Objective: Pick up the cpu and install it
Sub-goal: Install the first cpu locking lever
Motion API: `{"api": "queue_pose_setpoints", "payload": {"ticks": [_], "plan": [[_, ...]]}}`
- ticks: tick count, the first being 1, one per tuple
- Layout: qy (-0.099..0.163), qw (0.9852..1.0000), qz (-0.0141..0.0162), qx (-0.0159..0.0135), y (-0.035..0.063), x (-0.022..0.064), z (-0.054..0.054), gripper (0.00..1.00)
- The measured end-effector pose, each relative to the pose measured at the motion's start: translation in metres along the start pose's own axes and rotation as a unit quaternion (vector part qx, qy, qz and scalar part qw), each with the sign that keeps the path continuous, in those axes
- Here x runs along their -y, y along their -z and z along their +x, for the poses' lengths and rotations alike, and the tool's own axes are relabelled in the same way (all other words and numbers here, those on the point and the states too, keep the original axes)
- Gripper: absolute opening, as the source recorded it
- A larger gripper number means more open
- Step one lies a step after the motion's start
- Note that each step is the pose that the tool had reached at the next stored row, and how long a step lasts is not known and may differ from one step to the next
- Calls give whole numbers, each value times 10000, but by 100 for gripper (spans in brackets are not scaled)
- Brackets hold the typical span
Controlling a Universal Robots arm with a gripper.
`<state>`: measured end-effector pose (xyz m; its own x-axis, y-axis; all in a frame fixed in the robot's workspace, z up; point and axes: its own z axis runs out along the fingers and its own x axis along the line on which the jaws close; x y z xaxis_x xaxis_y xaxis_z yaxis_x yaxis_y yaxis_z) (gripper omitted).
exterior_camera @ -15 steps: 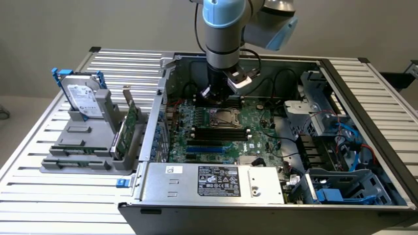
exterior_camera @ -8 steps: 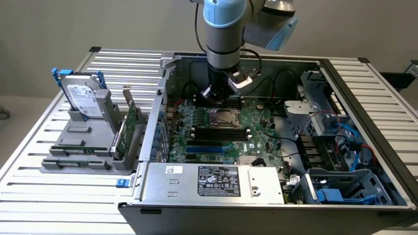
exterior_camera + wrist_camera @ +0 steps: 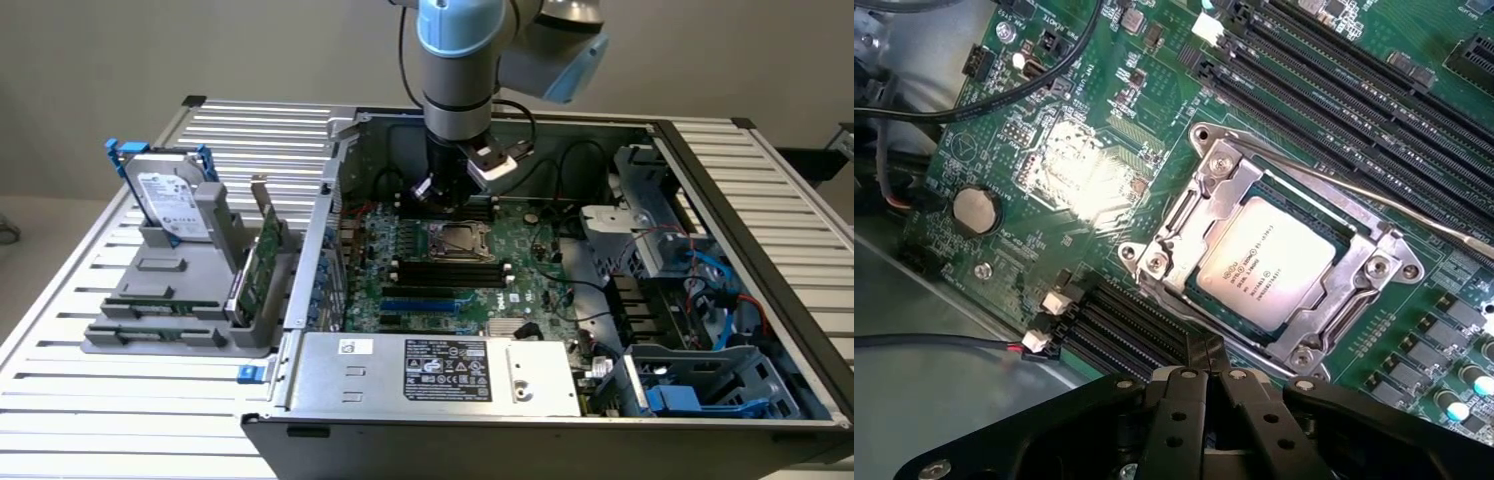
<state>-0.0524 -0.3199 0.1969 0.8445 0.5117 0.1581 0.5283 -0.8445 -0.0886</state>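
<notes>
We see the black gripper (image 3: pixel 1206 352) with its fingers drawn together until they meet, and nothing is held between them. Its tip hangs just over the edge of the shiny metal socket frame (image 3: pixel 1184 225).

Inside that frame lies the cpu (image 3: pixel 1274 262), a small flat square chip with a dull silver-grey metal top and faint printed lines. It sits flat in the socket with the frame around its edges. A thin bright metal lever (image 3: pixel 1374 205) runs along one side of the frame. We cannot tell whether it is latched.

Long black memory slots (image 3: pixel 1324 75) lie beside the socket on the green motherboard (image 3: pixel 1004 150), and a round silver coin battery (image 3: pixel 976 208) sits well apart from the chip.

In the exterior view, the grey and pale-blue arm (image 3: pixel 461 60) comes down from the upper middle of the frame into the open grey metal computer case (image 3: pixel 747 200). At the lower middle of the frame lies the silver boxy power supply (image 3: pixel 334 385) with a dark label. On the exterior view's left, an upright silver hard drive (image 3: pixel 174 200) with a white label and a green circuit card (image 3: pixel 267 245) stand in a grey plastic holder (image 3: pixel 160 305).
</notes>
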Motion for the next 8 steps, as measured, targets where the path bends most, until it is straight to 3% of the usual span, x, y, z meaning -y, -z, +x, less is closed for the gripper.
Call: {"api": "queue_pose_setpoints", "payload": {"ticks": [8], "plan": [[0, 10000, 0, 0, -6, -16, 25, 11]]}}
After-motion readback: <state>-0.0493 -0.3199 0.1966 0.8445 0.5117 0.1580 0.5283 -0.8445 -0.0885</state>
